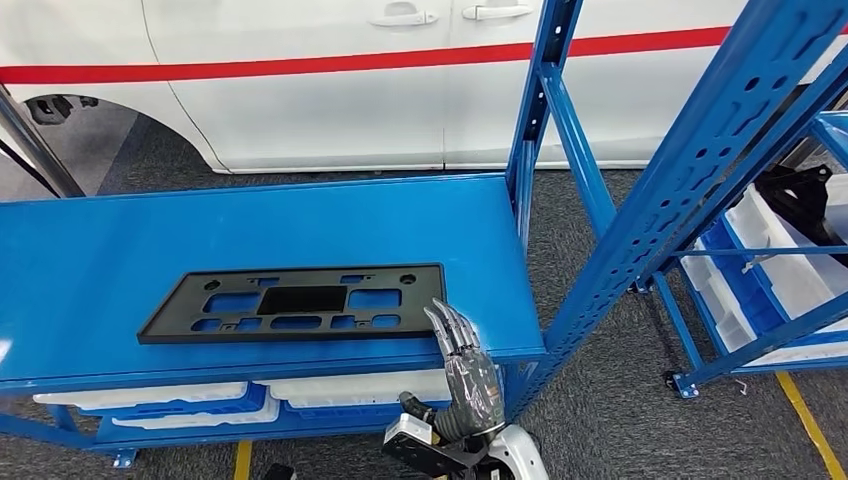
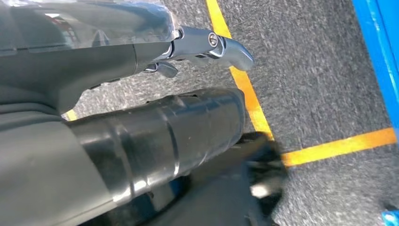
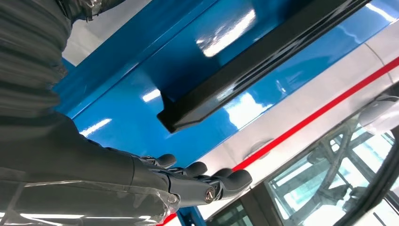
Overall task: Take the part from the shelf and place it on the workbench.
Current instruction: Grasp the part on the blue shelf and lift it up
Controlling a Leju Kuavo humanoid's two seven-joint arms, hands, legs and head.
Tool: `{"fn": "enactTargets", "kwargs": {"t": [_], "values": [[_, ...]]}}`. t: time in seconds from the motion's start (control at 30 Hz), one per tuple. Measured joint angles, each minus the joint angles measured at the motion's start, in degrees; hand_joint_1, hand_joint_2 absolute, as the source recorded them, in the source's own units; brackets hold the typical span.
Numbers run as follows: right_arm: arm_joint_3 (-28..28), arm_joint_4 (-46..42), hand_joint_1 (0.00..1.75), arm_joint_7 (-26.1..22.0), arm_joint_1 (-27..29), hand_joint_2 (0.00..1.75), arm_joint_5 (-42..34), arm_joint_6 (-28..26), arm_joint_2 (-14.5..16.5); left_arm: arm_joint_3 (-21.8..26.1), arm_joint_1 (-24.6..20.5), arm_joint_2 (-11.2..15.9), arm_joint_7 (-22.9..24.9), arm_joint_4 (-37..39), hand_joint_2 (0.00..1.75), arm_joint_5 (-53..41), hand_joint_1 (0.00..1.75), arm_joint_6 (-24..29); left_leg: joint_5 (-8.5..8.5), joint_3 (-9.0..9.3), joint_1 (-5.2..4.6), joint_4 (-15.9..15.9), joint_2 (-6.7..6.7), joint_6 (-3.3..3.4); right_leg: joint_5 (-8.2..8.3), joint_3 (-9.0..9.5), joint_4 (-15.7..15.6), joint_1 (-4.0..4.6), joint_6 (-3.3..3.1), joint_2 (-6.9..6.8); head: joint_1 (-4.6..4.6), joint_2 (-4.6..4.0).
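A white van with a red stripe (image 1: pixel 300 65) stands behind a glossy blue metal workbench (image 1: pixel 120 250), and blue perforated shelf racking (image 1: pixel 700 160) holding white plastic bins (image 1: pixel 790 270) rises to the right. On the workbench top lies the task's part, a flat black rectangular plastic plate with cut-out slots (image 1: pixel 292 301), flat and near the front edge. The robot's right hand (image 1: pixel 465 375) is raised at that front edge, just beside the plate's right end, fingers straight and apart, holding nothing. The left hand (image 2: pixel 188 52) hangs over grey carpet with yellow floor lines (image 2: pixel 244 89), empty, fingers loosely extended.
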Motion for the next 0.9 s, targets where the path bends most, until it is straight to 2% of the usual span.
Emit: {"fn": "enactTargets", "kwargs": {"t": [0.03, 0.07, 0.13, 0.17, 0.2, 0.27, 0.4, 0.53, 0.8, 0.9], "values": [[0.0, 0.1, 0.0, 0.2, 0.0, 1.75, 0.3, -0.2, 0.0, 0.0, 0.1, 0.0, 0.4, 0.0, 0.0, -0.2, 0.0, 0.8, 0.25, -0.99, 0.09, 0.4, 0.0, -0.17, -0.32, 0.31, 0.0, 0.0, 0.03, 0.13, 0.0, 0.0], [0.0, 0.1, 0.0, 0.4, 0.0, 1.75, 0.8, -0.4, 0.0, 0.0, 0.1, 0.0, 0.9, 0.0, 0.0, -0.3, 0.0, 1.8, 1.85, -1.05, 0.18, -1.2, 0.01, -0.31, -0.67, 0.7, 0.1, -0.02, 0.12, 0.27, -0.01, 0.0], [0.0, 0.2, 0.0, 0.8, -0.1, 1.75, 2.1, -0.7, 0.0, 0.0, 0.1, 0.0, 1.8, 0.0, 0.0, -0.8, 0.0, 3.5, 7.09, 0.96, 0.26, -8.3, 0.0, -0.18, -1.43, 1.51, 0.2, -0.08, 0.47, 0.44, 0.02, 0.0], [0.0, 0.2, 0.0, 0.9, -0.3, 1.75, 2.8, -0.9, -0.1, 0.0, 0.0, 0.0, 2.2, 0.0, 0.0, -1.1, 0.0, 4.3, 8.52, 1.8, 0.15, -11.6, 0.0, 0.03, -1.75, 1.68, 0.4, -0.05, 0.72, 0.47, 0.01, 0.0], [0.0, 0.2, 0.0, 1.0, -0.6, 1.75, 3.5, -1.1, -0.1, 0.0, -0.2, 0.0, 2.5, 0.0, 0.0, -1.4, 0.0, 4.8, 9.37, 2.34, 0.02, -13.6, -0.01, 0.38, -2.0, 1.67, 0.5, -0.01, 1.02, 0.49, -0.02, 0.0], [0.0, 0.2, 0.0, 1.1, -1.1, 1.75, 4.5, -1.4, -0.4, -0.1, -0.4, 0.0, 2.9, 0.0, 0.0, -1.9, 0.0, 5.5, 9.41, 2.38, -0.19, -14.6, -0.05, 0.91, -2.3, 1.45, 0.6, 0.16, 1.45, 0.46, -0.03, 0.0], [0.0, 0.2, 0.0, 0.8, -2.4, 1.75, 5.7, -1.5, -1.2, -0.2, -0.8, -0.2, 3.1, 0.0, 0.0, -2.5, 0.0, 5.6, 10.02, 2.58, -0.31, -14.8, -0.22, 1.17, -2.37, 1.75, 0.3, 0.21, 0.85, 0.29, 0.01, 0.0], [0.4, 0.3, 0.0, -0.8, -4.2, 1.75, 7.5, -1.7, -1.9, -0.4, -1.2, -0.4, 3.6, 0.0, 0.0, -3.3, 0.0, 5.5, 9.8, 2.61, -0.4, -14.8, -0.21, 1.55, -2.36, 1.99, -0.2, 0.17, 0.88, 0.3, 0.02, 0.0], [2.3, 0.4, 0.0, -1.1, -7.0, 1.75, 10.4, -3.8, -2.4, -1.0, -1.5, -0.4, 4.7, 0.0, 0.0, -4.2, 0.0, 5.6, 9.78, 2.62, -0.56, -14.7, -0.2, 1.96, -2.23, 2.01, -0.4, 0.0, 2.06, 0.25, 0.02, 0.0], [2.6, 0.7, 0.0, -0.7, -7.3, 1.75, 10.9, -4.2, -2.5, -1.2, -1.5, -0.4, 4.8, 0.0, 0.0, -4.2, 0.0, 5.6, 9.8, 2.65, -0.54, -14.7, -0.2, 1.98, -2.22, 2.01, -0.4, 0.02, 2.22, 0.24, 0.01, 0.0]]}}
